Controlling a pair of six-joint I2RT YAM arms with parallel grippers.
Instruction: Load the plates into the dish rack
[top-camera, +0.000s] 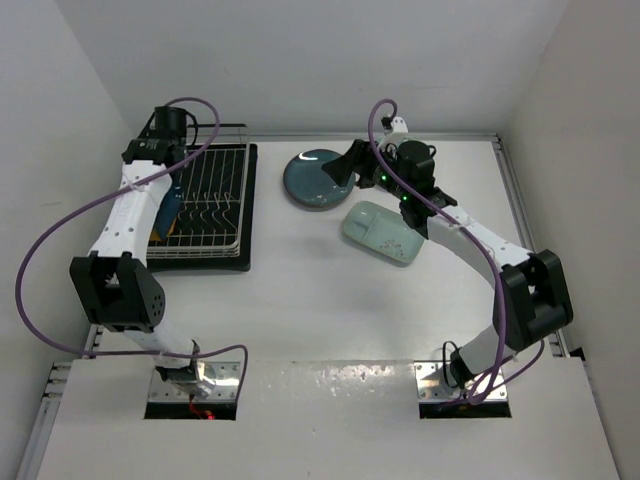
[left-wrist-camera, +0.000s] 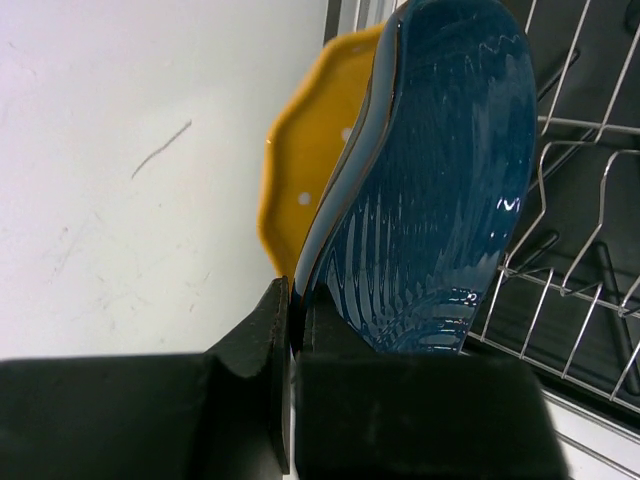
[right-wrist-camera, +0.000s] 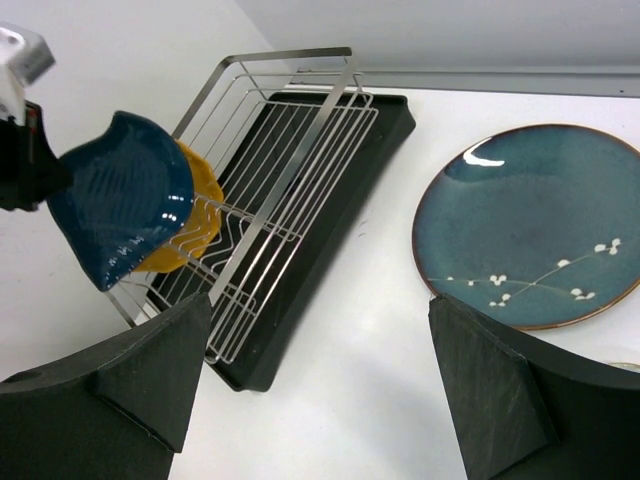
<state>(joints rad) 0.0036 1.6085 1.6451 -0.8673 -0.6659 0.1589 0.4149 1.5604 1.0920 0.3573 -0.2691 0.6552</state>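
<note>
Blue plate (left-wrist-camera: 430, 180) in gripper (left-wrist-camera: 294, 322) beside yellow plate (left-wrist-camera: 305, 170)

Yellow plate (left-wrist-camera: 310, 140) mostly hidden, perhaps racked

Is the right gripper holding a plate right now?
No, the right gripper is open and empty, and the dark teal plate lies flat beyond its fingers, not gripped.

The top camera looks down from the near side over everything. The left wrist camera views the dark blue plate (left-wrist-camera: 430, 180) closely; the right wrist camera, farther off and facing left, shares it.
</note>
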